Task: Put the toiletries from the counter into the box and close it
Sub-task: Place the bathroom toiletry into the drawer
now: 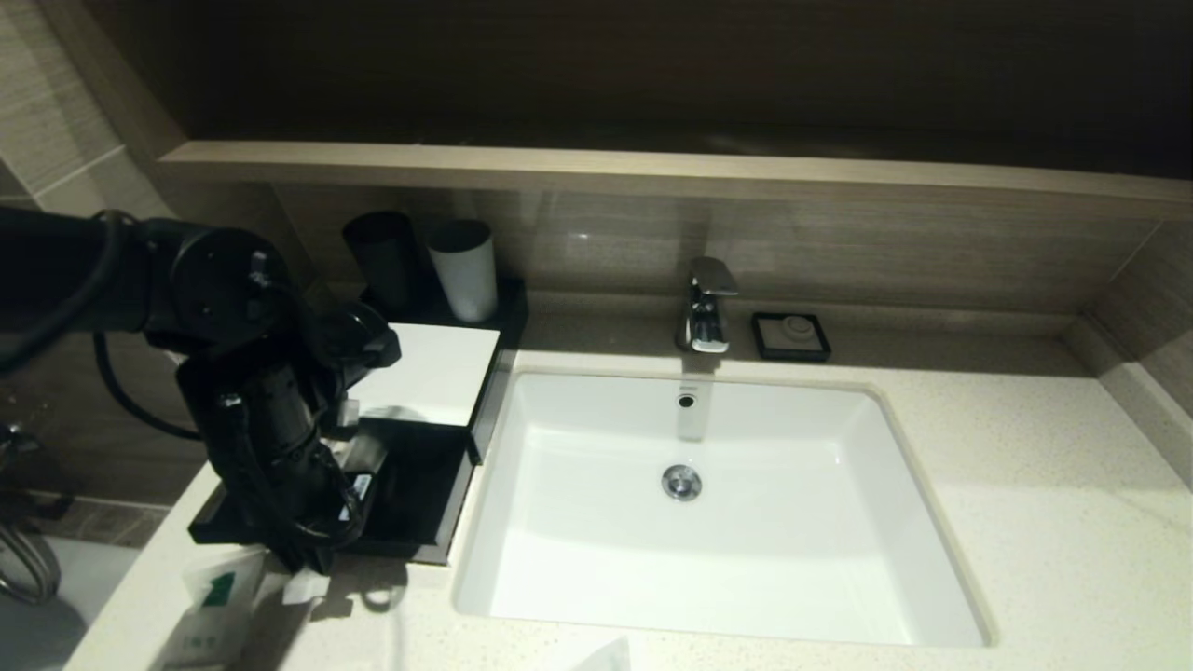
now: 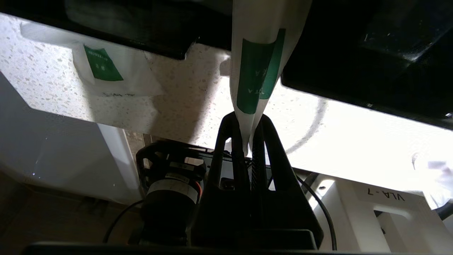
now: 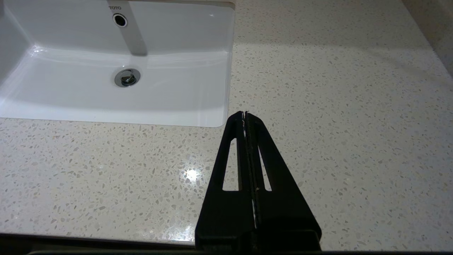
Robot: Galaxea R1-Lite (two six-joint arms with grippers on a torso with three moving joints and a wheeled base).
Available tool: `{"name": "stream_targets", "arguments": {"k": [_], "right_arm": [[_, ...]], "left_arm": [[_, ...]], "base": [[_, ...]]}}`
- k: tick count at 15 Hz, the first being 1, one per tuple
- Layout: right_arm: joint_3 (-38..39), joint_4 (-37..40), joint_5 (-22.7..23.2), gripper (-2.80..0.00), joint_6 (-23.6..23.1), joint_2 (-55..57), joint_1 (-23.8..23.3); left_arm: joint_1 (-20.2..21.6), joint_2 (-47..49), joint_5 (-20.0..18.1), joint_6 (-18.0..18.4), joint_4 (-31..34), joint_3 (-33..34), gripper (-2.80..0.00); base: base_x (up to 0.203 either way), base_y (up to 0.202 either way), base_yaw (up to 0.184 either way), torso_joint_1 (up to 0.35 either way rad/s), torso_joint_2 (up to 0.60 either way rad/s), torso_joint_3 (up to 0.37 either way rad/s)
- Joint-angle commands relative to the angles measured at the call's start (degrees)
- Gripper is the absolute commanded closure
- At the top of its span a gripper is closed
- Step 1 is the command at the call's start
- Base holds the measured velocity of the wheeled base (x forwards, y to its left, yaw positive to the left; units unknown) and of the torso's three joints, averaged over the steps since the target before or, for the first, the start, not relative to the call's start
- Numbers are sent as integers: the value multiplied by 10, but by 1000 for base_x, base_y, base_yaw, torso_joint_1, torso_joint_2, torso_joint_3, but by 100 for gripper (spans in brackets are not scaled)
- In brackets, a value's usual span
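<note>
The black box (image 1: pixel 433 373) with its white top panel stands left of the basin, its front drawer (image 1: pixel 410 494) pulled out. My left gripper (image 1: pixel 312 564) hangs at the drawer's front edge, shut on a white sachet with a green mark (image 2: pixel 254 71); the sachet sticks out beyond the fingertips, just above the counter (image 2: pixel 184 95). Only a white corner of it shows in the head view (image 1: pixel 304 587). Another green-marked sachet (image 1: pixel 216 601) lies on the counter at the front left, also in the left wrist view (image 2: pixel 106 67). My right gripper (image 3: pixel 245 115) is shut and empty above the counter right of the basin.
The white basin (image 1: pixel 708 522) sits in the speckled counter (image 1: pixel 1025 485). A black cup (image 1: pixel 382 261) and a white cup (image 1: pixel 463 270) stand behind the box. A faucet (image 1: pixel 706 303) and a small black soap dish (image 1: pixel 791 335) are at the back. A white scrap (image 1: pixel 606 655) lies at the front edge.
</note>
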Motion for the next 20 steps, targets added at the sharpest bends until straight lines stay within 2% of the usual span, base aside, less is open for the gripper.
{"name": "stream_targets", "arguments": {"k": [1, 7, 11, 20], "right_arm": [[0, 0, 0, 0, 0, 0, 0], [0, 0, 0, 0, 0, 0, 0], [0, 0, 0, 0, 0, 0, 0], [0, 0, 0, 0, 0, 0, 0]], "left_arm": [[2, 10, 1, -1, 3, -13, 0], [13, 31, 2, 0, 4, -46, 0], [17, 52, 19, 1, 4, -69, 0], [17, 80, 22, 22, 1, -112, 0]], "base": [[0, 0, 0, 0, 0, 0], [0, 0, 0, 0, 0, 0], [0, 0, 0, 0, 0, 0], [0, 0, 0, 0, 0, 0]]}}
